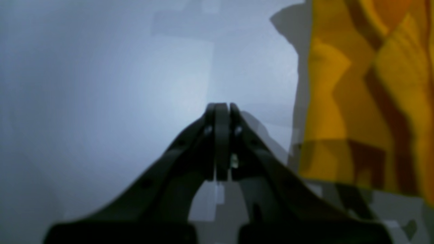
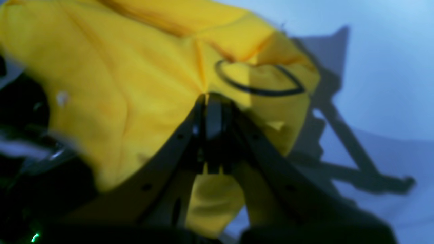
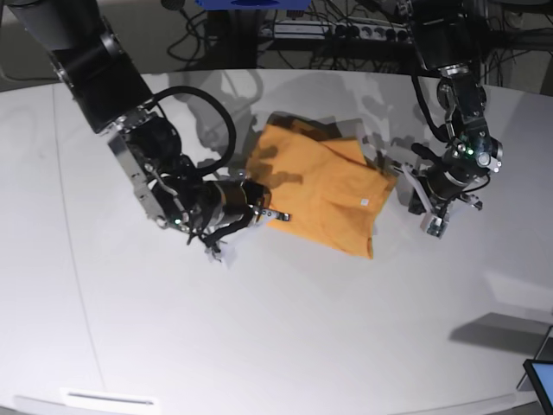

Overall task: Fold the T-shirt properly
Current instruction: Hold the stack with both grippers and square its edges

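Right gripper [image 2: 214,98] has its jaws pressed together, empty, above the T-shirt [image 3: 324,186], the orange-yellow cloth lying in creases beneath the fingertips in the right wrist view. A thin dark loop of shadow [image 2: 259,83] lies on the cloth just beyond the tips, and a small white fleck shows farther along the cloth, toward the left arm's dark body. In the base view this gripper [image 3: 275,214] is over the shirt at the edge nearest the right arm [image 3: 164,173], whose black cable loops above it.

Left gripper [image 1: 222,107] is closed with nothing between its jaws; only bare table [image 1: 101,84] lies ahead of its tips, and the shirt hangs at the side of that view, apart from the fingers. In the base view it [image 3: 435,226] sits just beside the shirt's opposite edge, not touching the cloth.

The shirt lies bunched and wrinkled on the white table [image 3: 276,328], between the two arms, with a small white tag [image 3: 364,203] showing near the edge facing the left gripper. Beyond the shirt, past the table's far rim, cables and a power strip [image 3: 354,33] lie on the floor. Well away from the shirt, at the table's near corner on the left arm's side, a dark screen corner [image 3: 540,380] shows.
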